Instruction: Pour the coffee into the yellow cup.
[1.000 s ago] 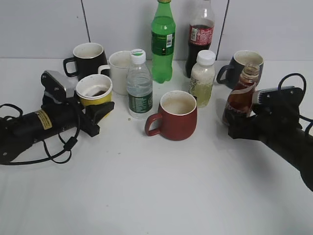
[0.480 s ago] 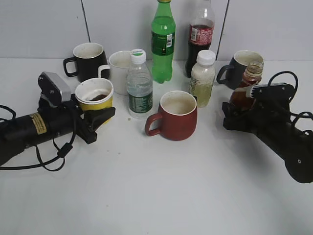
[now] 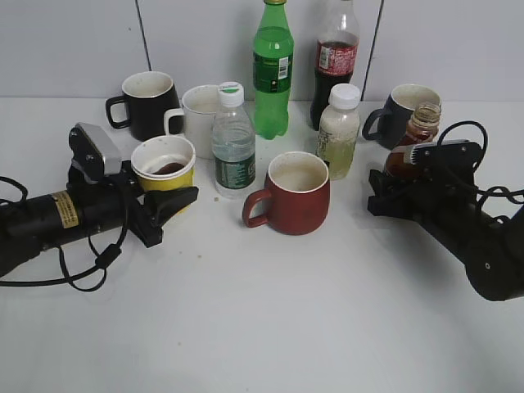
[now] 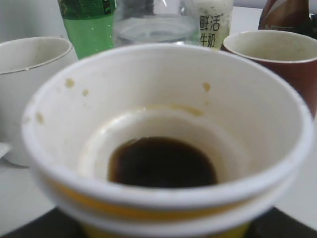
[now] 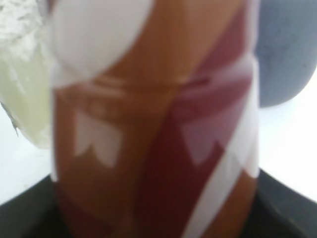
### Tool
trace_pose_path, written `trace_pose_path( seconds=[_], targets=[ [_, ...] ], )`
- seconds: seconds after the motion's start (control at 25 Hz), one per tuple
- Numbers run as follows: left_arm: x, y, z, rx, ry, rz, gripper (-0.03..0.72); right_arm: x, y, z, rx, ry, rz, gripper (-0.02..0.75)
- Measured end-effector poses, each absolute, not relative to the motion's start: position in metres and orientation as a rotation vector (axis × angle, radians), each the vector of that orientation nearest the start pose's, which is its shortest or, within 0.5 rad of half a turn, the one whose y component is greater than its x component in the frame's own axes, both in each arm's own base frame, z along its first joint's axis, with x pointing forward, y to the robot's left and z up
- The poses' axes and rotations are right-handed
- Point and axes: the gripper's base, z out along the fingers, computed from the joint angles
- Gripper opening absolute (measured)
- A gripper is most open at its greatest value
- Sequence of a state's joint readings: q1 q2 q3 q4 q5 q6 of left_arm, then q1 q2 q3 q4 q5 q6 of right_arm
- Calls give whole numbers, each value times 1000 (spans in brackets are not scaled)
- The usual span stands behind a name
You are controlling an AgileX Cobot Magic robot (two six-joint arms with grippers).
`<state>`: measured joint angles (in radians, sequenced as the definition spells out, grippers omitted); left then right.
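The yellow cup [image 3: 166, 176] stands at the left on the table, held by my left gripper [image 3: 175, 196], which is shut on its lower part. In the left wrist view the yellow cup [image 4: 158, 94] fills the frame, with a pool of dark coffee [image 4: 161, 162] at its bottom. The brown coffee bottle [image 3: 418, 124] stands upright at the right, uncapped, next to a dark grey mug [image 3: 407, 106]. My right gripper [image 3: 390, 185] is shut on the bottle's lower body. In the right wrist view the bottle's red-and-white label [image 5: 153, 124] fills the frame.
Between the arms stand a dark red mug [image 3: 300, 196], a clear water bottle [image 3: 233, 146] and a white-capped pale bottle [image 3: 338, 133]. Behind them are a black mug [image 3: 149, 104], a white mug [image 3: 197, 119], a green bottle [image 3: 273, 70] and a cola bottle [image 3: 336, 61].
My right gripper closed on the coffee bottle beside the dark grey mug. My left gripper shifted the yellow cup slightly right.
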<state>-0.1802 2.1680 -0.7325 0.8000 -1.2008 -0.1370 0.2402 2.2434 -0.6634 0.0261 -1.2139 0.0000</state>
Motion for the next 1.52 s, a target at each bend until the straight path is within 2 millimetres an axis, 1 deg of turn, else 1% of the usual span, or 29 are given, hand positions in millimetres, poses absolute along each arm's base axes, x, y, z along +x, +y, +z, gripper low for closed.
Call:
trace_pose_path(
  seconds=[0.24,0.36,0.48,0.72,0.84,0.88,0.92,1.0,1.12,1.16,1.32,1.4,1.52],
  targets=[
    [314,-121,76,867,1618,-665,407,325,78,48,-211,1842,149,507],
    [313,-123,75,861,1630,-696,408,321,79,55,-256,1840,141,507],
    [310,-129,75,871,1628,-717,409,321,83,75,-319,1781,156,507],
    [301,-151,78,916,1604,-761,410,321,92,128,-419,1648,200,507],
    [300,-158,90,916,1570,-759,410,319,96,147,-492,1620,212,507],
    [299,-159,91,915,1567,-760,410,318,98,151,-529,1611,218,507],
    [299,-162,98,907,1553,-772,410,318,101,156,-565,1597,222,507],
    [298,-166,104,897,1544,-795,410,319,106,164,-626,1573,227,507],
    [296,-173,108,912,1536,-808,410,323,119,172,-732,1553,226,507],
    [294,-179,109,932,1534,-813,410,324,125,172,-778,1552,219,507],
    [289,-193,107,980,1564,-821,410,322,149,174,-977,1495,145,507],
    [284,-200,108,990,1582,-848,410,321,156,176,-1045,1453,105,507],
    [280,-206,110,1006,1595,-860,410,321,158,176,-1129,1398,32,507]
  ],
)
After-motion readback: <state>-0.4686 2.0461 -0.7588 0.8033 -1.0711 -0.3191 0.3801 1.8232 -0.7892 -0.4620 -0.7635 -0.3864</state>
